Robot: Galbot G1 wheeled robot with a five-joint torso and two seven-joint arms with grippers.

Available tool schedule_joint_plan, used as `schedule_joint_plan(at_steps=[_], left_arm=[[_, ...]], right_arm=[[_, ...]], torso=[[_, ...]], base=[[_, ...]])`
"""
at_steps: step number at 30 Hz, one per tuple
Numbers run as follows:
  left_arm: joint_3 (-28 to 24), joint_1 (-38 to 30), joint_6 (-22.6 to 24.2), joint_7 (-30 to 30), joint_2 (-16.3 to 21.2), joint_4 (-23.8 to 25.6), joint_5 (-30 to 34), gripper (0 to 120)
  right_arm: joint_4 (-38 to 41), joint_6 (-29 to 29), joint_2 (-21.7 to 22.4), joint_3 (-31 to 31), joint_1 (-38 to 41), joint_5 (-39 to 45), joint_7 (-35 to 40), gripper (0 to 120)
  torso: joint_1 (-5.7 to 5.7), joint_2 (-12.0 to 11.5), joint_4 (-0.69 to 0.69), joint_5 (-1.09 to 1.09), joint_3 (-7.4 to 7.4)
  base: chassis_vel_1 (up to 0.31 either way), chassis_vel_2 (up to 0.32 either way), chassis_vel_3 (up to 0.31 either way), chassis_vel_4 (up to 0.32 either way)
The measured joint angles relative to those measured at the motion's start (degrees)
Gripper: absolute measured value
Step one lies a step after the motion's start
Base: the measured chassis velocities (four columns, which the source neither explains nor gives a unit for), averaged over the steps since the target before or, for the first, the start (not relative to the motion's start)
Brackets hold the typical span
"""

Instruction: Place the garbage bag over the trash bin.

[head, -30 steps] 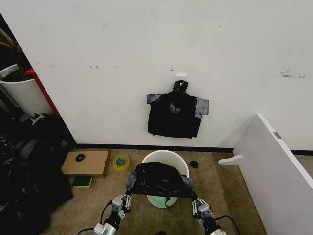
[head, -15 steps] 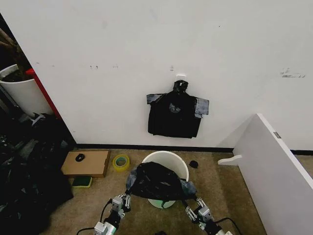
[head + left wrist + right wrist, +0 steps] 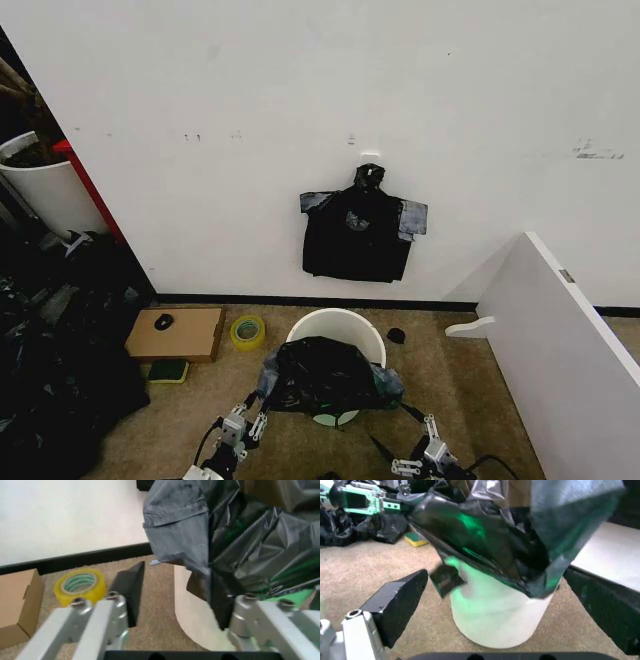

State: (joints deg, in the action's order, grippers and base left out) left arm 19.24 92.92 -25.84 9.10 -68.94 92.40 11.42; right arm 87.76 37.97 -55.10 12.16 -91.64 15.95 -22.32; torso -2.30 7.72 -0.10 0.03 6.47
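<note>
The right end effector [image 3: 428, 452] has dropped toward the lower right edge of the head view and swung back from the bin [image 3: 340, 330]. A second ago it sat close under the bag's right corner; now it is farther from the bag [image 3: 325, 375], with only the tip of one black finger still near the plastic. In the right wrist view its black pads [image 3: 400, 605] stand wide, released, with the bag hanging free between and beyond them. So I judge the right side has let go.

The left end effector [image 3: 243, 425] has slid a little lower in the frame. It sits just below the bag's left corner. In the left wrist view the plastic [image 3: 225, 551] falls against one pad [image 3: 220, 603] while the other pad [image 3: 129, 588] stands apart, so it looks released or nearly so, not clenched.

The bag is draped over the near half of the bin's rim, at lower centre of the head view. The far rim is bare white and the mouth is only partly covered. The task looks partly done.

Room: carpet is open to the right of the bin up to the white panel [image 3: 560, 340]. A tape roll [image 3: 247, 331] and cardboard box [image 3: 177, 333] lie to the left, and the wall [image 3: 300, 120] stands close behind.
</note>
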Motion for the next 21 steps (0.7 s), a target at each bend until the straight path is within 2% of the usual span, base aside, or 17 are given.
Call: schedule_joint_plan(at_steps=[1,2,6,7,8,10,13,15,19,21], left_arm=[[0.11,0.06,-0.25,0.82,0.0,0.08,0.41,58],[0.11,0.06,-0.25,0.82,0.0,0.08,0.41,58],[2.43,-0.68,-2.36,14.14,-0.08,-1.51,3.65,74],[4.04,-1.33,-2.73,19.34,-0.07,-2.3,4.53,79],[4.04,-1.33,-2.73,19.34,-0.07,-2.3,4.53,79],[6.85,-2.7,-3.53,26.48,0.18,-3.93,4.65,89],[10.02,-4.74,-4.49,33.23,1.01,-6.79,5.61,98],[10.73,-5.24,-4.66,34.93,1.15,-7.54,6.11,99],[13.99,-8.75,-5.76,44.96,2.0,-12.26,8.58,100],[14.44,-10.05,-6.19,47.92,2.35,-14.0,9.76,100]], right_arm=[[0.26,0.08,0.0,0.08,-0.12,-0.2,0.04,100],[0.26,0.08,0.0,0.08,-0.12,-0.2,0.04,100],[2.12,0.3,0.04,0.7,-0.65,-1.0,0.28,100],[2.71,0.32,0.05,0.88,-0.79,-1.17,0.36,100],[2.71,0.32,0.05,0.88,-0.79,-1.17,0.36,100],[3.55,0.36,-0.05,0.98,-1.02,-1.68,0.6,100],[4.19,0.54,-0.57,0.9,-1.11,-2.81,1.17,100],[4.28,0.56,-0.76,0.82,-1.12,-3.13,1.3,100],[4.5,0.58,-1.47,0.45,-1.06,-4.73,2.01,100],[4.65,0.54,-1.66,0.31,-1.01,-5.14,2.36,100]], torso=[[0.0,0.0,0.0,0.0,0.0],[0.0,0.0,0.0,0.0,0.0],[0.0,0.0,0.01,-0.02,0.0],[0.0,0.0,0.0,-0.02,0.0],[0.0,0.0,0.0,-0.02,0.0],[0.0,0.0,0.0,-0.02,0.0],[0.0,0.01,0.01,-0.02,0.0],[0.0,0.01,0.0,-0.02,0.0],[0.0,0.01,0.0,-0.02,0.0],[0.0,0.01,0.0,-0.02,0.0]], base=[[0.0,0.0,0.0,0.0],[0.0,0.0,0.0,0.0],[0.0,0.0,0.0,0.0],[0.0,0.0,0.0,0.0],[0.0,0.0,0.0,0.0],[0.0,0.0,0.0,0.0],[0.0,0.0,0.0,0.0],[0.0,0.0,0.0,0.0],[0.0,0.0,0.0,0.0],[0.0,0.0,0.0,0.0]])
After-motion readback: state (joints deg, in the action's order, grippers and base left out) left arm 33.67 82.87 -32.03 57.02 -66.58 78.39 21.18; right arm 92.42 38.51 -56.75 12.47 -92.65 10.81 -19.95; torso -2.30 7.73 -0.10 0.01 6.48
